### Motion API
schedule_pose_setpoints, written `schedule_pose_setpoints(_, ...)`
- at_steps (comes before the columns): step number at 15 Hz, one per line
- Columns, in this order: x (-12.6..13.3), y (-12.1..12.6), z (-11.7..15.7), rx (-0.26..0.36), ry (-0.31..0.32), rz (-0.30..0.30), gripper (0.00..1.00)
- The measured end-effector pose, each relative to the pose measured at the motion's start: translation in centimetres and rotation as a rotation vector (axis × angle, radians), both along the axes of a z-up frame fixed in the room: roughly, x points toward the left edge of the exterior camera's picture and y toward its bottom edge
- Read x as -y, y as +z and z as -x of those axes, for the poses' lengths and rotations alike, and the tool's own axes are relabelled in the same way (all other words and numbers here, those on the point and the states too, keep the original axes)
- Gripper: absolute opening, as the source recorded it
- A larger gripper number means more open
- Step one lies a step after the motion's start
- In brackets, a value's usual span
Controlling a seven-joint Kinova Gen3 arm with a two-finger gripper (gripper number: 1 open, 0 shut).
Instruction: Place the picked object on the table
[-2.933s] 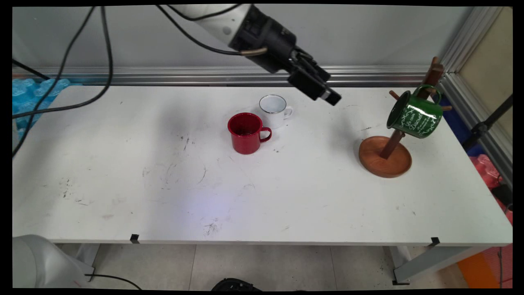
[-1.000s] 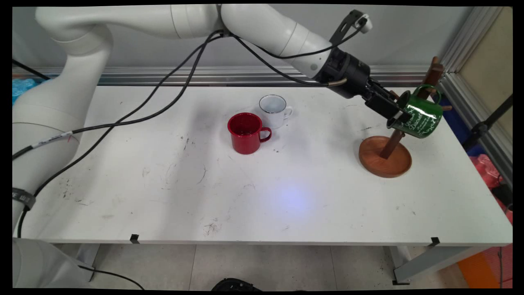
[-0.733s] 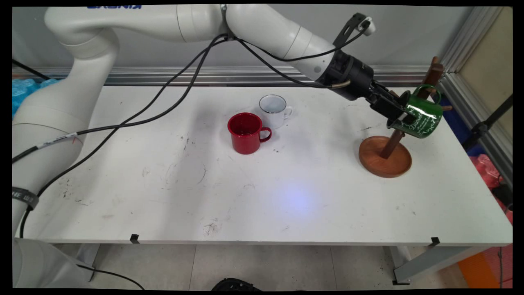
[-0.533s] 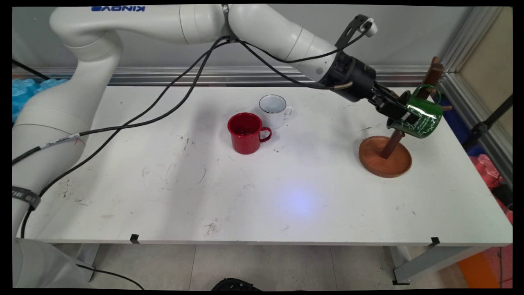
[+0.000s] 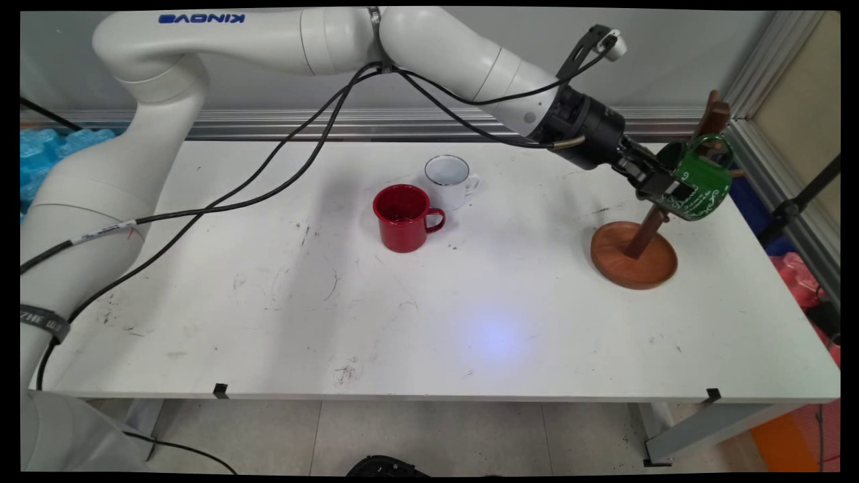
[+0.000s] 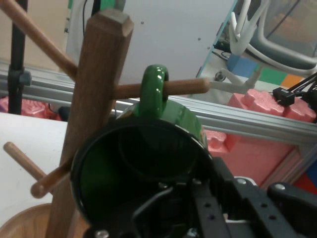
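- Tabletop [image 5: 282,322]: white, scuffed.
- Rack [image 5: 633,249]: wooden, round base, far right.
- Jaws [image 5: 666,189] [image 6: 198,208]: clamped on green mug's rim.
- Green mug [image 5: 698,180] [image 6: 148,163]: tilted, handle looped over a rack peg.
- Red mug [image 5: 402,218], white mug [image 5: 449,180]: mid-tabletop, just beside each other.

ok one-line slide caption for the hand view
Black claw gripping the rim of a green enamel mug, its handle looped over a wooden mug tree peg.

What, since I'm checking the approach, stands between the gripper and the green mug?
Nothing visible. The gripper clamps the rim of the green mug, whose handle hangs on a peg of the wooden rack.
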State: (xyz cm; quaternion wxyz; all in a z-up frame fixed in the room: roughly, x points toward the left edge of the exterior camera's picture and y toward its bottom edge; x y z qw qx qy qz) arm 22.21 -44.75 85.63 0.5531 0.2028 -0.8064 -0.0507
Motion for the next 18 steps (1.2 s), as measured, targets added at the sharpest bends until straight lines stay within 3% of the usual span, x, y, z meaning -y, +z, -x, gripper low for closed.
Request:
schedule_pose_setpoints(11,-2.3,2.9,0.0,-0.019,-0.046,0.021,0.0)
schedule_pose_setpoints(18,-5.0,6.0,-1.6,0.009,-0.062,0.054,0.0)
